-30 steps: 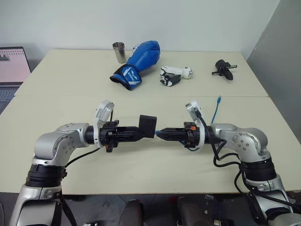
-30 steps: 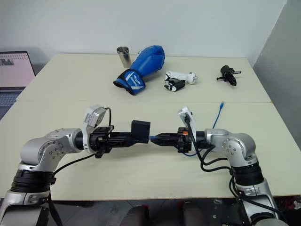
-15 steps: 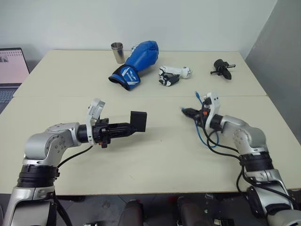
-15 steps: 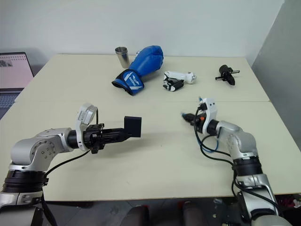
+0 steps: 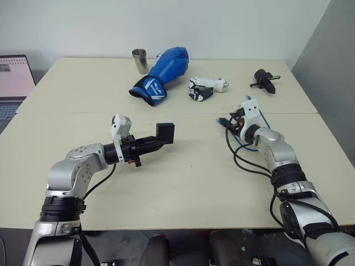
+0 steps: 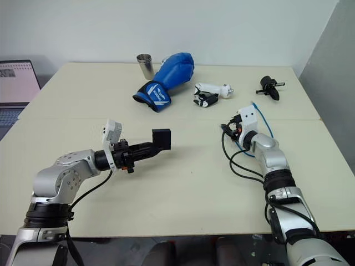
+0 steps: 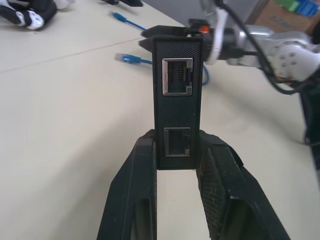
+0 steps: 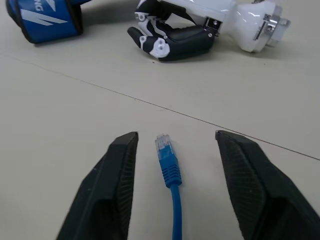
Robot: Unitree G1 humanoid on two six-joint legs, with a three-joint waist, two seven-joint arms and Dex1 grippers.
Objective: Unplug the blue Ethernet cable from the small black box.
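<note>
My left gripper (image 7: 177,150) is shut on the small black box (image 7: 177,65) and holds it level above the table, on the left of the head views (image 5: 165,133). Both ports on the box's face stand empty. The blue Ethernet cable (image 8: 167,162) is free of the box, and its clear-blue plug lies on the table between the fingers of my right gripper (image 8: 172,145). That gripper is open and touches nothing; it hovers low at the right (image 5: 223,121). The rest of the cable trails back beside my right forearm.
At the back of the table lie a blue boxing glove (image 5: 163,69), a metal cup (image 5: 140,61), a white and black robotic hand (image 5: 204,88) and a black handled tool (image 5: 263,81). A laptop (image 5: 14,77) stands at the far left. A seam joins two tabletops.
The plug came out of the box as my right gripper pulled away to the right. That gripper has since opened and the plug now lies loose. My left arm pushed the box slightly forward.
</note>
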